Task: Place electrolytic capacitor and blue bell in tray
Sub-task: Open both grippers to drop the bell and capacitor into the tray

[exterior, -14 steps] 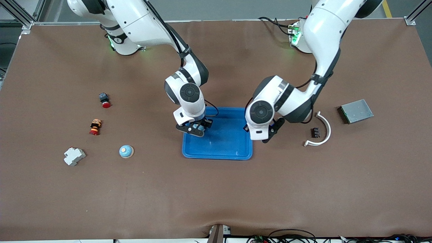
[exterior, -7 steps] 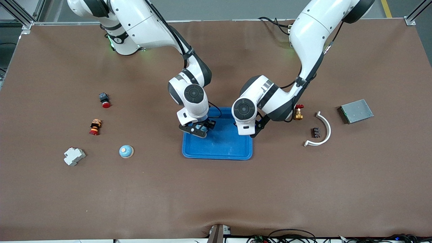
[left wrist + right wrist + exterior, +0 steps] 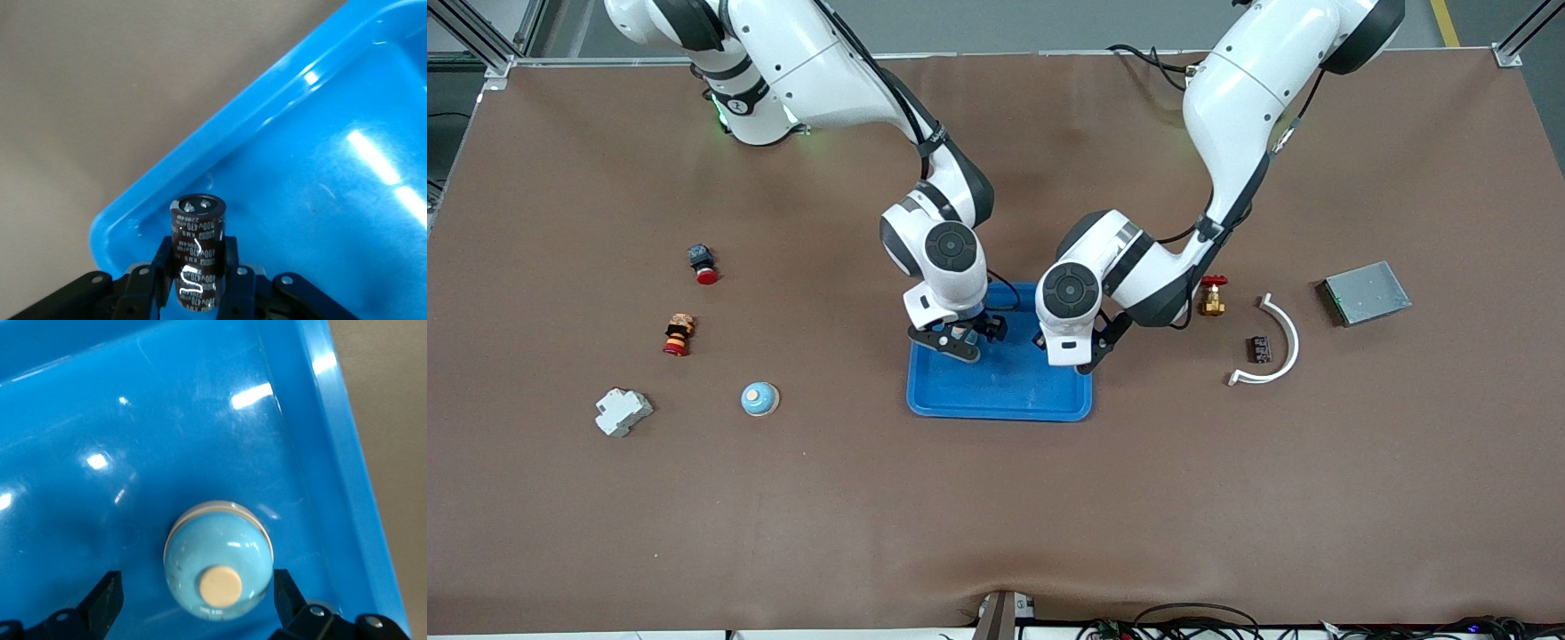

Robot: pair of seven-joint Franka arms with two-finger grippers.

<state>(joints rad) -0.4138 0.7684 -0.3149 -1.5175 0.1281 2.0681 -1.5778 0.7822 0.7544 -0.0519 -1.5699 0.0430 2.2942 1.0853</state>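
Note:
The bright-blue tray (image 3: 1005,400) lies mid-table. My right gripper (image 3: 959,338) is low over its part toward the right arm's end. In the right wrist view the tray (image 3: 167,420) holds a light-blue bell (image 3: 219,569) with a beige button. The bell sits between the spread fingers of my right gripper (image 3: 197,587), which is open. My left gripper (image 3: 1083,360) hangs over the tray's edge toward the left arm's end. In the left wrist view my left gripper (image 3: 197,267) is shut on a dark brown electrolytic capacitor (image 3: 197,240), above a corner of the tray (image 3: 320,167).
A second blue bell (image 3: 759,398), a grey-white part (image 3: 623,412), a red-orange part (image 3: 679,334) and a red button (image 3: 703,263) lie toward the right arm's end. A brass valve (image 3: 1212,298), white curved strip (image 3: 1276,347), small black part (image 3: 1259,348) and grey plate (image 3: 1367,292) lie toward the left arm's end.
My left gripper has swung from beside the tray to over its edge, uncovering the brass valve. My right gripper has shifted a little farther in over the tray.

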